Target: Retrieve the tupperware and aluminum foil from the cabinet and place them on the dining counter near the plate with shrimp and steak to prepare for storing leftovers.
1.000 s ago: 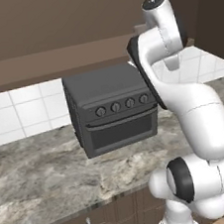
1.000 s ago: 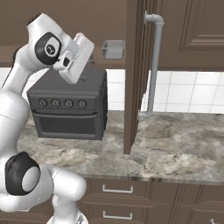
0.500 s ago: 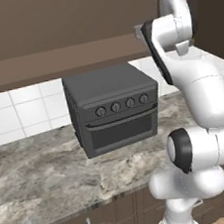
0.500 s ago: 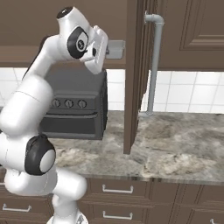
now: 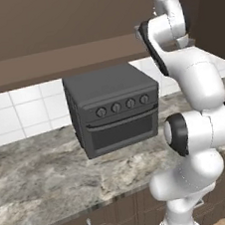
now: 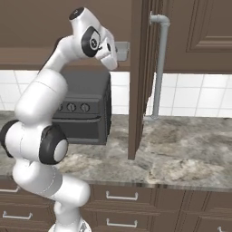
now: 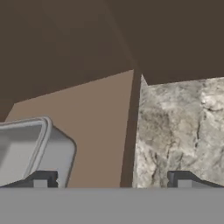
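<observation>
The tupperware, a translucent grey tub with a flared rim, sits on the cabinet's brown shelf board. In the hand view it lies at the lower left, its near corner just inside my left fingertip. My gripper is open and holds nothing. From the right base view the tupperware rests on the cabinet shelf, with the gripper right beside it on its left. The aluminum foil, the dining counter and the plate with shrimp and steak are out of view.
A black oven stands on the narrow marbled counter under the shelf. The cabinet door hangs open edge-on just right of the tub, with a grey bar handle. Brown drawers run below the counter.
The arm has swung up and to the right, bringing the hand along the shelf to the tub's side. The jaws stayed open.
</observation>
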Motion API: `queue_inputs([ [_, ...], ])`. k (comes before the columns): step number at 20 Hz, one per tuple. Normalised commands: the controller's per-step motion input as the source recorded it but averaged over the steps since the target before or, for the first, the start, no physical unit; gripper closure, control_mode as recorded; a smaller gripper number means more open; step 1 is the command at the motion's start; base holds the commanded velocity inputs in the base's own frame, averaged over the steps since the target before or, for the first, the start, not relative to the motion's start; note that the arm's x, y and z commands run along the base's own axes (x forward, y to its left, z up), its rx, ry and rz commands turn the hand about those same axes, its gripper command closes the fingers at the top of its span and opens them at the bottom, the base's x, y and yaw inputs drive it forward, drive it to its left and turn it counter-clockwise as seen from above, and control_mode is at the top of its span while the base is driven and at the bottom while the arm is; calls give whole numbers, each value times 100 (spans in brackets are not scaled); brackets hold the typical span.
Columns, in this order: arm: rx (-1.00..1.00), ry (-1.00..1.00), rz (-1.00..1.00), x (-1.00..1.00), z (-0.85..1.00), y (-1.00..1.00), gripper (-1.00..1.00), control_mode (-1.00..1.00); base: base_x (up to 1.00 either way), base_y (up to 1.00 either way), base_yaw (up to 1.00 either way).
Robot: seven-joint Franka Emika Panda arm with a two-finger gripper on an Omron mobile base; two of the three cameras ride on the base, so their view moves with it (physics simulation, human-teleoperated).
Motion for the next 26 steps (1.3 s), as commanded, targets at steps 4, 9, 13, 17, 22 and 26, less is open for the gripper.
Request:
queue_inputs([
  [4, -32, 0, 6, 54, -3, -6, -100, -100, 0, 0, 0],
  [9, -11, 0, 1, 72, 0, -3, -100, -100, 0, 0, 0],
  [13, -3, 0, 0, 62, 15, 0, -100, -100, 0, 0, 0],
  [17, -5, -1, 0, 16, 53, 0, -100, -100, 0, 0, 0],
  [22, -7, -1, 0, 8, 41, 3, -100, -100, 0, 0, 0],
  [26, -13, 19, 0, 3, -23, 12, -100, -100, 0, 0, 0],
])
